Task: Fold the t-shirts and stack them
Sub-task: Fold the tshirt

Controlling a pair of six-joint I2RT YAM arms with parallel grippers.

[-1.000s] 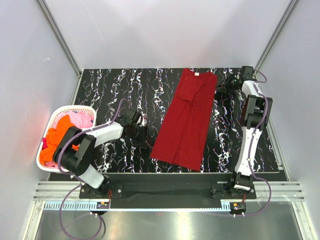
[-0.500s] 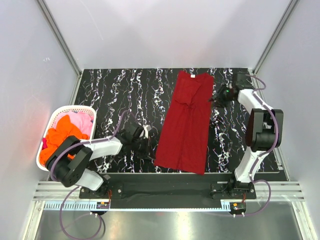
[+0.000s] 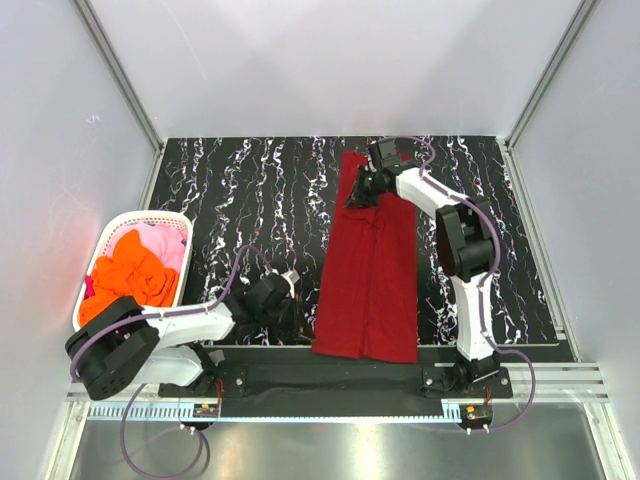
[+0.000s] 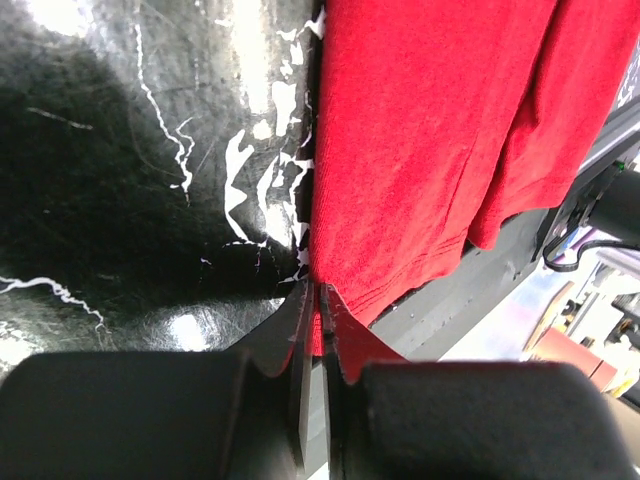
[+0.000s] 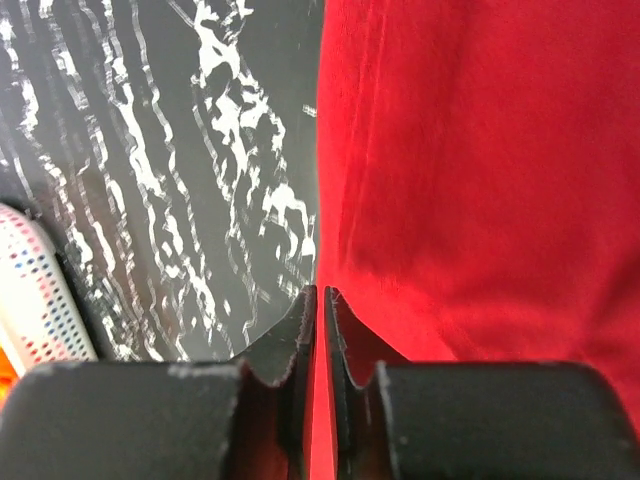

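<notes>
Top external: red shirt (image 3: pixel 368 260) lies long from near to far; left jaws pinch its near left corner; right jaws its left edge, short of the far corner.

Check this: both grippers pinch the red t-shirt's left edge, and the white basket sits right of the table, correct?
No: the white basket sits left of the table, per the top view. The left gripper and right gripper do pinch the red t-shirt at its left edge.
</notes>
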